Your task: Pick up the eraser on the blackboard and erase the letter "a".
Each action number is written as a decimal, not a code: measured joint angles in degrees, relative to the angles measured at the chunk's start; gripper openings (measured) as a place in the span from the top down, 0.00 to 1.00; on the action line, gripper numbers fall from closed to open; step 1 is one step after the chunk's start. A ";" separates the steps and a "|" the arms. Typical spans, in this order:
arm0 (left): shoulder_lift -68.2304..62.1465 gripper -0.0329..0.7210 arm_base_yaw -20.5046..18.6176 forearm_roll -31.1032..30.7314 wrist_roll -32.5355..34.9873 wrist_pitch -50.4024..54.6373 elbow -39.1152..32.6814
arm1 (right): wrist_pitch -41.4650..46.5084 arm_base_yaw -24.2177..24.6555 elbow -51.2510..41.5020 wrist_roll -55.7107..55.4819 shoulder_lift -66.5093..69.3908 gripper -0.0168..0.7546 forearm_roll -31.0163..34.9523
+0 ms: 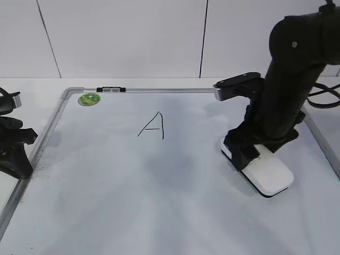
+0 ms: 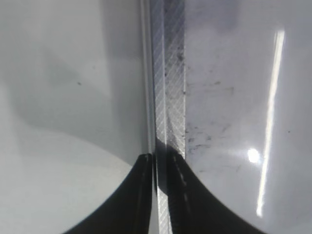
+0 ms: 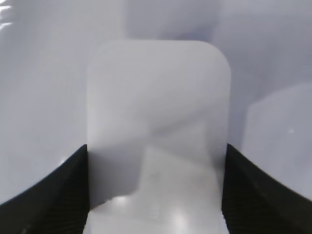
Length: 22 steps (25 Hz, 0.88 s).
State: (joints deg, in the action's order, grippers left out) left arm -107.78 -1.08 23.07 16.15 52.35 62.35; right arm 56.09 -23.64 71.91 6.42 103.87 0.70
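Observation:
The white eraser (image 1: pixel 270 176) lies flat on the right part of the blackboard (image 1: pixel 133 191), its black felt showing along the bottom edge. My right gripper (image 1: pixel 255 151) is shut on the eraser's far end; in the right wrist view the black fingers (image 3: pixel 156 195) press both long sides of the eraser (image 3: pixel 158 112). My left gripper (image 1: pixel 16 159) sits at the board's left edge, its jaws (image 2: pixel 161 165) closed just over the grey frame (image 2: pixel 168 97). No lowercase "a" shows in any view.
An angular capital "A" (image 1: pixel 153 126) is drawn at the upper middle of the board. A round green sticker (image 1: pixel 89 99) and a small black-and-silver clip (image 1: pixel 111 90) sit at the top left. Grey smudges cover the board's middle. Cables lie at the far right (image 1: pixel 326 98).

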 joint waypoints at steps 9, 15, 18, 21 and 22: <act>0.00 0.85 0.00 -0.10 0.00 0.00 0.00 | 0.47 11.93 0.00 -1.79 0.00 0.24 -0.12; 0.00 0.84 0.00 -0.10 0.00 0.00 0.00 | -2.33 19.00 0.00 -3.19 0.00 0.24 -0.22; 0.00 0.84 0.00 -0.10 0.00 0.00 0.00 | -3.80 20.84 0.00 -3.45 0.00 0.24 -0.70; 0.00 0.84 0.00 -0.10 0.00 0.00 0.00 | -5.51 21.49 0.00 -3.67 0.00 0.24 -0.70; 0.00 0.84 0.00 -0.10 0.00 0.00 0.00 | -6.05 21.57 0.00 -3.64 0.00 0.24 -0.70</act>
State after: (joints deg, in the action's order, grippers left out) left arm -107.78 -1.08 22.97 16.15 52.35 62.35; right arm 50.04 -2.07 71.91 2.78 103.87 0.00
